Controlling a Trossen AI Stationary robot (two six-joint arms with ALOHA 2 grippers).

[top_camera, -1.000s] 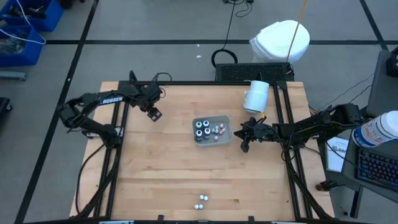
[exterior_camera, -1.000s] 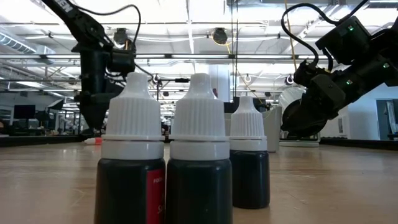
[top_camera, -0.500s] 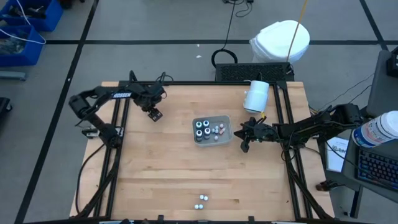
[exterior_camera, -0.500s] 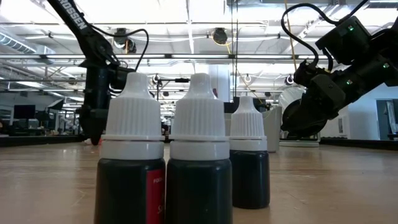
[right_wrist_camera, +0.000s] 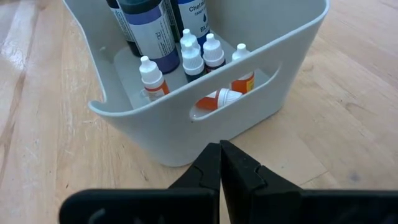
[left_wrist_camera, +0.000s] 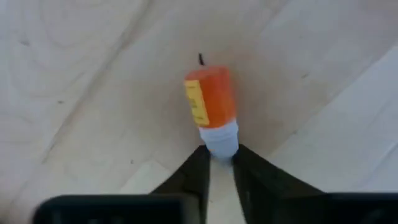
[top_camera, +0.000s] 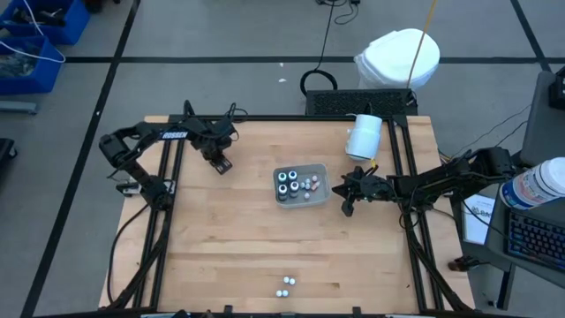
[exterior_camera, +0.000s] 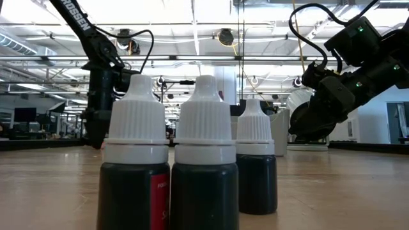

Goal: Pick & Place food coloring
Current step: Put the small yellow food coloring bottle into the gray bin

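A small orange food coloring bottle [left_wrist_camera: 210, 102] with a white cap lies on its side on the wood at the table's far left. My left gripper [left_wrist_camera: 219, 155] points straight down over it [top_camera: 219, 164], shut on it. A grey tray [top_camera: 301, 184] in the table's middle holds several more food coloring bottles [right_wrist_camera: 186, 53]. My right gripper [right_wrist_camera: 221, 152] waits shut just right of the tray [top_camera: 347, 201]. Four bottles with white caps [top_camera: 284, 284] stand upright at the near edge, filling the low view [exterior_camera: 204, 160]. My left gripper pinches the orange bottle's white cap [left_wrist_camera: 219, 137] between its two fingers [left_wrist_camera: 193, 174]. The fingers come from above, pointing down, one on each side of the cap. The bottle lies flat on the table, its body reaching out beyond the fingertips.
A large white cylinder [top_camera: 364, 135] lies at the far right of the table. Bare wood stretches between the left gripper and the tray, and across the near half up to the four bottles. Black frame rails [top_camera: 163, 230] run along both side edges.
My left gripper has sunk down to the table over the orange bottle and has shut on its cap. The bottle lies where it was.
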